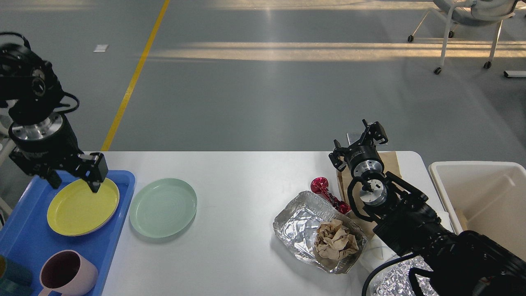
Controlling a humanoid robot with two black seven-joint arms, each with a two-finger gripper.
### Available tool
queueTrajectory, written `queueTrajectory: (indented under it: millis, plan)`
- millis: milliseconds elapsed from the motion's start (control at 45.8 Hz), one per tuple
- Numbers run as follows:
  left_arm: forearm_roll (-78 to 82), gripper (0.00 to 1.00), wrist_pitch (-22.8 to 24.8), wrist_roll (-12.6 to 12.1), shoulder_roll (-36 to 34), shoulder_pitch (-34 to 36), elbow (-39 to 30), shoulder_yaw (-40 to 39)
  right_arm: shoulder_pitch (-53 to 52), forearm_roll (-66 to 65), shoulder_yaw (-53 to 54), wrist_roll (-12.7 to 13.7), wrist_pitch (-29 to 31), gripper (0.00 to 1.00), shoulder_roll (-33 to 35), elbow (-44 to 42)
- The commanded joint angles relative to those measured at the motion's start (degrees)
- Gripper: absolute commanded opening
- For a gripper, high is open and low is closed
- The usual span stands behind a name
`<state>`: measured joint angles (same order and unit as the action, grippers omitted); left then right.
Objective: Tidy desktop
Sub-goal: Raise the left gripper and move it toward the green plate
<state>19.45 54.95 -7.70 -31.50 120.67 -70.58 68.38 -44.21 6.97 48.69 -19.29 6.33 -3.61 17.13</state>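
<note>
Fingers of your left end effector [74,181] hang apart and empty above the yellow plate [82,207] at the surface's [238,172] left edge; your right end effector is open and empty too

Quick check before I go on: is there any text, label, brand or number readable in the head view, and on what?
None. No readable text shows anywhere in the head view.
The yellow plate, green plate, pink cup and blue tray are plain.
The foil tray, brown paper bag and white bin show no print.
The red wrapper is too small to tell.
</note>
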Motion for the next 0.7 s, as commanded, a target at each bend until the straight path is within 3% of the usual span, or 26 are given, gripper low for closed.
queueTrajectory:
  millis: [0, 131, 393, 568, 677]
  plan:
    - [-3.09, 0.75, 0.05, 3.47, 0.30, 9.92, 0.00, 0.35, 0.00, -0.03, 0.00, 0.04, 0.00, 1.00, 0.00, 0.00]
    - [-5.21, 0.75, 0.05, 6.55, 0.66, 18.45, 0.00, 0.17, 0.00, -0.03, 0.00, 0.04, 0.00, 1.00, 0.00, 0.00]
    - [-8.72, 0.75, 0.05, 7.26, 0.66, 31.38, 0.09, -0.53, 0.00, -0.03, 0.00, 0.04, 0.00, 1.00, 0.00, 0.00]
    - [-9.78, 0.75, 0.05, 7.17, 3.28, 31.04, 0.44, -0.01, 0.00, -0.03, 0.00, 0.04, 0.00, 1.00, 0.00, 0.00]
    - [-9.95, 0.74, 0.05, 7.25, 6.28, 24.81, 2.02, -0.44, 0.00, 0.06, 0.00, 0.04, 0.00, 1.00, 0.00, 0.00]
